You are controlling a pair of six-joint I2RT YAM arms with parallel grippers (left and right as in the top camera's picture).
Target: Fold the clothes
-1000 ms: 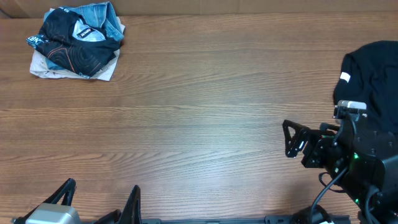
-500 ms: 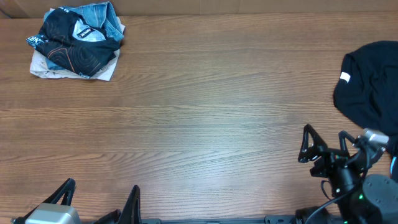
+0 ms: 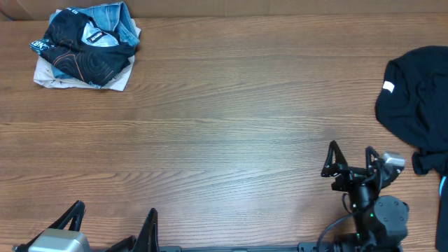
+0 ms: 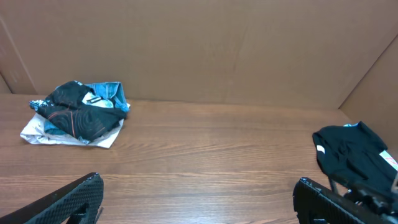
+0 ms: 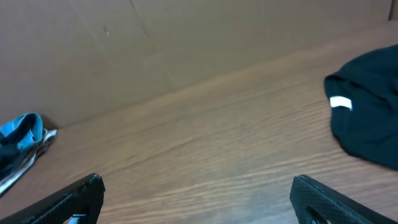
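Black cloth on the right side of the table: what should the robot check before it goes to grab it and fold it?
1. right gripper, jaws wide open with nothing in them: ok.
2. left gripper, jaws wide open with nothing in them: ok.
3. Whole black garment in view: not ok, it runs off the right edge of the overhead view.
4. Garment lying flat: not ok, it is bunched up.
5. jersey with orange lines out of the way: ok, it sits in the far left corner, well apart from the garment.
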